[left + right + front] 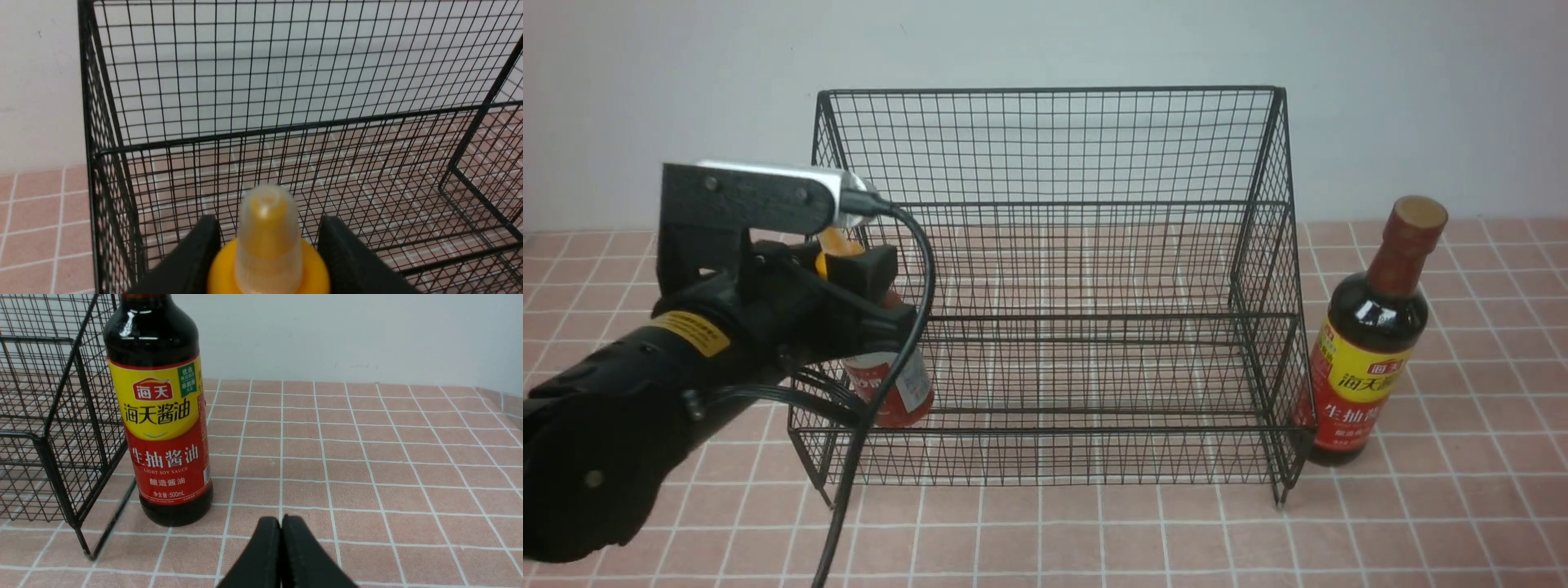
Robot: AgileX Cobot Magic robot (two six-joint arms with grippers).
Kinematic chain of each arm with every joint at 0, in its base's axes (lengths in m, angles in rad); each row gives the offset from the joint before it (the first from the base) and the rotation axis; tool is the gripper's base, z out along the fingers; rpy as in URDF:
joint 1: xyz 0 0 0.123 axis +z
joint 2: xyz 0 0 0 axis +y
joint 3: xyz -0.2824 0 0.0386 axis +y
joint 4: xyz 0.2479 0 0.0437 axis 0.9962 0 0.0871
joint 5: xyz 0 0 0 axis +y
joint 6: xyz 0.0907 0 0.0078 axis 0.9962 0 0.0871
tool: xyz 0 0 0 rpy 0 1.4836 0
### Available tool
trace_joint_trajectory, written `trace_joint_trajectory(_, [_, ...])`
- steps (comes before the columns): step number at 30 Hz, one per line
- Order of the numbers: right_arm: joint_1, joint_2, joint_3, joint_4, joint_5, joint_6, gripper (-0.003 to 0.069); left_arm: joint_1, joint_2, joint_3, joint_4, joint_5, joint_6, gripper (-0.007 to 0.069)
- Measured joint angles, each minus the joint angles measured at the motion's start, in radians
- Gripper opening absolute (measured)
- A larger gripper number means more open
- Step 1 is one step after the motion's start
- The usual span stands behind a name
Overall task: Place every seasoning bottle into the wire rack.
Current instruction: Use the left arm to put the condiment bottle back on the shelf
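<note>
The black wire rack (1054, 204) stands mid-table. My left gripper (866, 282) is shut on the small red sauce bottle (894, 392), gripping just below its yellow nozzle cap (267, 241). The bottle hangs slightly tilted inside the rack's left end, its base close to the lower tier. I cannot tell whether it rests on the wires. The left wrist view shows the rack's back mesh (286, 126) beyond the cap. The dark soy-sauce bottle (1372, 343) stands upright on the table just outside the rack's right side. My right gripper (281, 518) is shut and empty, low over the tiles near that bottle (163, 416).
Pink tiled tabletop (1462, 506) with a pale wall behind. The left arm's cable (849, 490) hangs down in front of the rack's front left leg. The rack's right corner post (61, 477) stands close beside the soy-sauce bottle.
</note>
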Motion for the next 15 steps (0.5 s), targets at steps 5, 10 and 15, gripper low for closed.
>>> trace_joint_trajectory(5, [0.000, 0.000, 0.000, 0.000, 0.000, 0.000, -0.0011, 0.000, 0.032, -0.003, 0.000, 0.047, 0.002, 0.0276])
trace_joint_trajectory(10, [0.000, 0.000, 0.000, 0.000, 0.000, 0.000, -0.0011, -0.001, 0.088, -0.004, 0.000, 0.051, 0.007, 0.0276])
trace_joint_trajectory(15, [0.000, 0.000, 0.000, 0.000, 0.000, 0.000, -0.0011, -0.004, 0.131, -0.009, 0.003, 0.039, 0.009, 0.0282])
